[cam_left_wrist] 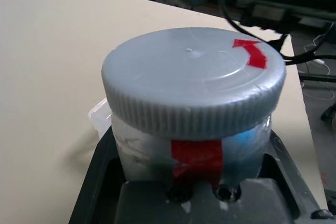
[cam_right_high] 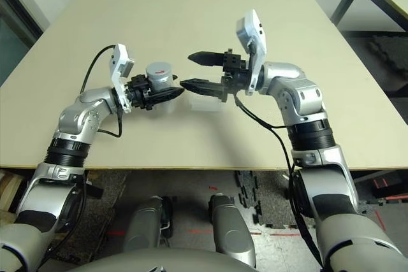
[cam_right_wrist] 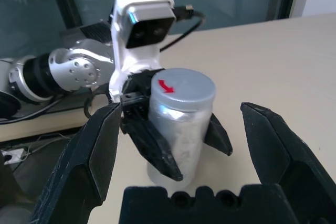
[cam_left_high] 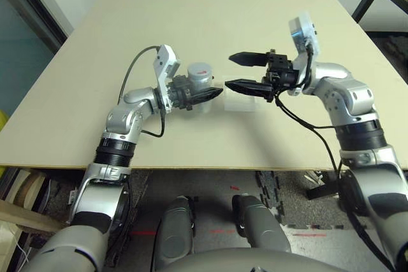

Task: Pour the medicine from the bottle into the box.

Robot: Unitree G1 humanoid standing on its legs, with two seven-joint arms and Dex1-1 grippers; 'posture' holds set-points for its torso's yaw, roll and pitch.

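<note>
Gripped upright in the left pincer (cam_left_high: 205, 95) over the table (cam_left_high: 210, 11), the bottle (cam_left_high: 198, 81) is still capped, the right pincer (cam_left_high: 242, 71) gapes beside it, and nothing has reached the box (cam_left_high: 241, 103).

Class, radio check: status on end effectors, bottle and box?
Left end effector shut on bottle, cap on. Right end effector open, facing it. Box beneath, on table. Nothing in the way.

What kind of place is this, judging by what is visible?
Probably a robotics lab or workshop: a plain beige table as the work surface, loose cables on the floor beneath it, and foam floor mats.
</note>
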